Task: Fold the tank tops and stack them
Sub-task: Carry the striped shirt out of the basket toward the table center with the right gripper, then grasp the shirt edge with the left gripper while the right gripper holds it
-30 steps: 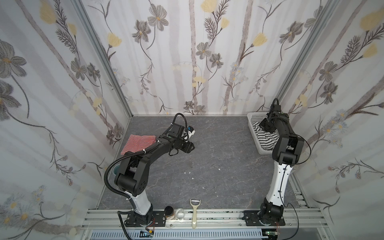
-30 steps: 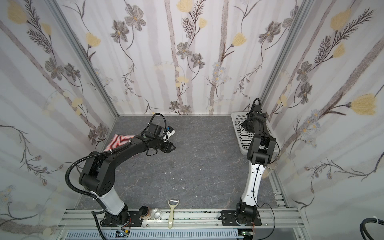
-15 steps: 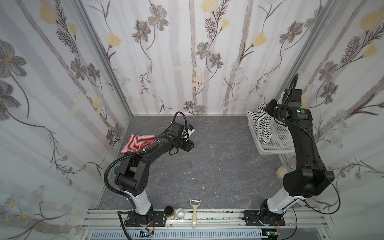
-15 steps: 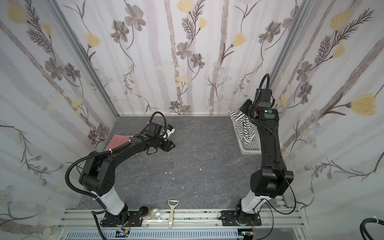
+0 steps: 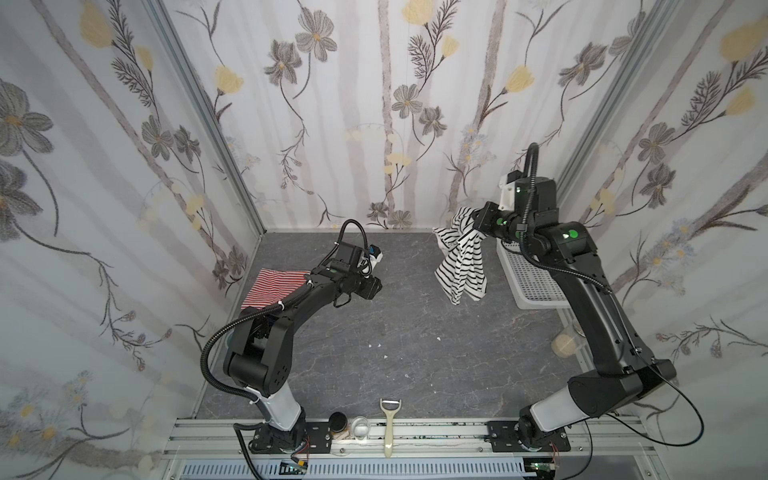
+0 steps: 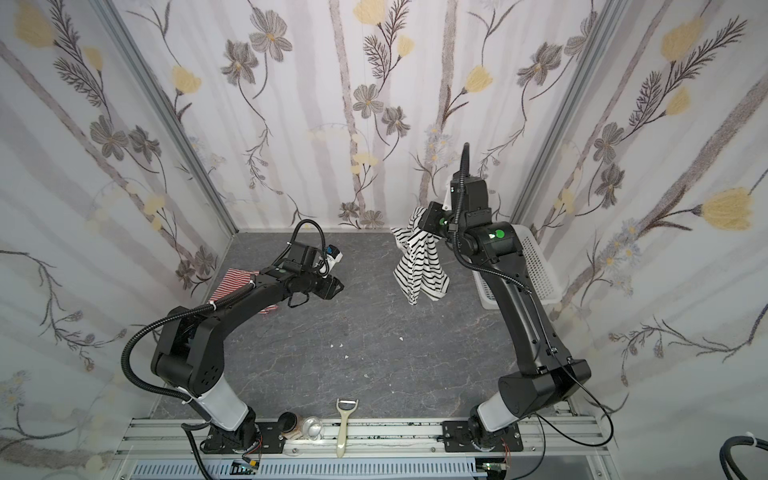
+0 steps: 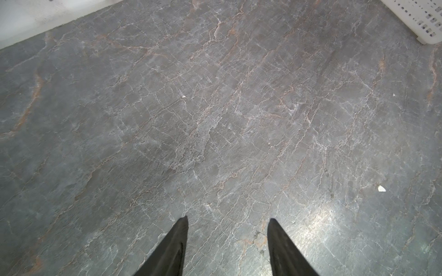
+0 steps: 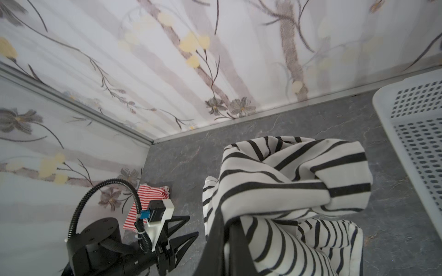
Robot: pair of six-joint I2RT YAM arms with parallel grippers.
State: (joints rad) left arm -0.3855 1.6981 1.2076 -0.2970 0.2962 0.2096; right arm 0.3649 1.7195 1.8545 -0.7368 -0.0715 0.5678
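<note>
Table: grey stone-look top; you had most of its middle bare for laying cloth out.
Basket: white perforated plastic at the far right edge of the table, nothing visible in it.
Black-striped tank top: hung in the air beside the basket, bunched where it was pinched. Long axis vertical, from the pinch down to a loose point near the table; I could not tell whether that point touched. You would likely find it light, limp and quick to twist. Take a second hold at a hem corner or strap so it spreads.
Red-striped tank top: lay flat, apparently folded, at the far left of the table by the wall, partly hidden by the left arm. It looked equally soft, so slide or lift it by an edge. It was nearly square, with no clear long axis.
Right gripper: jaws clamped tight on a gathered fold of the black-striped tank top, raised and pointing toward the middle.
Left gripper: jaws about half parted, holding nothing, low over bare table.
</note>
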